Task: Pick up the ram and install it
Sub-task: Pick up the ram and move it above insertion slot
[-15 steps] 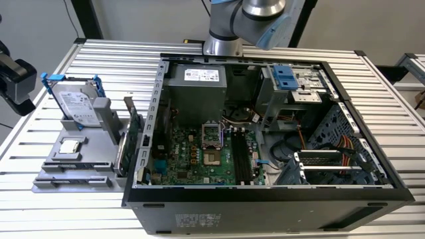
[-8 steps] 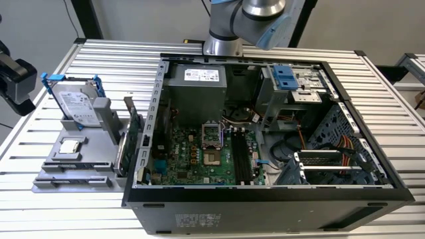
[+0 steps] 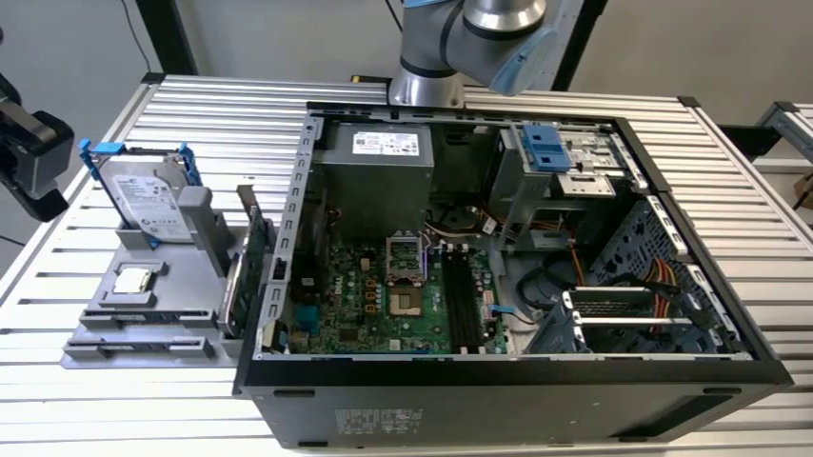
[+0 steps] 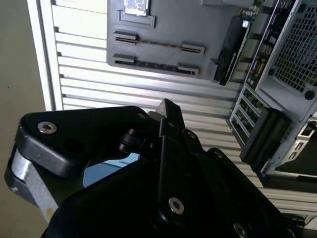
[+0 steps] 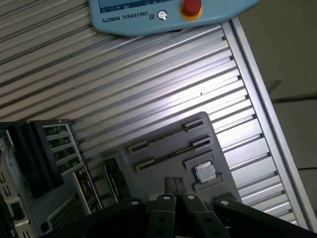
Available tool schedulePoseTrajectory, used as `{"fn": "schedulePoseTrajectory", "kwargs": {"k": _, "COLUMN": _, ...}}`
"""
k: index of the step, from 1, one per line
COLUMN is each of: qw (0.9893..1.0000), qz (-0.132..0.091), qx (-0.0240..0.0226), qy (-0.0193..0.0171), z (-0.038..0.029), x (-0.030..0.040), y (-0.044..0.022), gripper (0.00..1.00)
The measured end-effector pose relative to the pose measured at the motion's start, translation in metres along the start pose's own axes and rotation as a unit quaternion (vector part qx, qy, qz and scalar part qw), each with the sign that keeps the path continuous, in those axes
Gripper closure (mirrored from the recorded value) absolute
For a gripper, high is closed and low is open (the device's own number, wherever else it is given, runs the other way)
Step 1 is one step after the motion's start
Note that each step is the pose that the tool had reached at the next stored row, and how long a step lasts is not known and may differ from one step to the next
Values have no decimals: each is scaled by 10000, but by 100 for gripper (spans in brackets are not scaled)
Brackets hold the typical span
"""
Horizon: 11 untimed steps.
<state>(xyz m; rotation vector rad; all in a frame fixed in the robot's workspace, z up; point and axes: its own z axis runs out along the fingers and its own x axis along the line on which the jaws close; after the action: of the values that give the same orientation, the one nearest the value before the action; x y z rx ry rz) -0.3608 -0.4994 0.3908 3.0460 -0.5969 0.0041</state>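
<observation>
A thin strip that looks like the ram [image 4: 158, 44] stands on edge between two clips of the grey holder [image 4: 163, 22], in the row nearer the CPU chip [image 5: 204, 171]. The first wrist view shows the same strip [image 5: 171, 153]. My gripper [image 5: 176, 187] hovers high above the holder, well apart from the strip. Its fingers are shut together with nothing between them. The gripper's black body [image 3: 32, 143] hangs at the exterior view's left edge. The motherboard's black slots [image 3: 464, 305] lie inside the open computer case [image 3: 508, 381].
The holder [image 3: 95, 333] also carries a silver hard drive in a blue frame [image 3: 143, 195] and a green card [image 3: 258, 243] next to the case wall. A teach pendant [image 5: 168, 12] lies on the slatted table [image 3: 724, 171]. Cables and drive bays crowd the case's right side.
</observation>
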Motion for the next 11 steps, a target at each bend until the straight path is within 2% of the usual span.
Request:
{"fn": "schedulePoseTrajectory", "kwargs": {"k": 6, "qw": 9999, "qz": -137, "qx": 1, "qy": 5, "z": 0, "x": 0, "y": 0, "gripper": 100}}
{"fn": "schedulePoseTrajectory", "kwargs": {"k": 7, "qw": 9999, "qz": -117, "qx": 1, "qy": 4, "z": -1, "x": 0, "y": 0, "gripper": 100}}
{"fn": "schedulePoseTrajectory", "kwargs": {"k": 11, "qw": 9998, "qz": 191, "qx": -2, "qy": -7, "z": 3, "x": 0, "y": -1, "gripper": 100}}
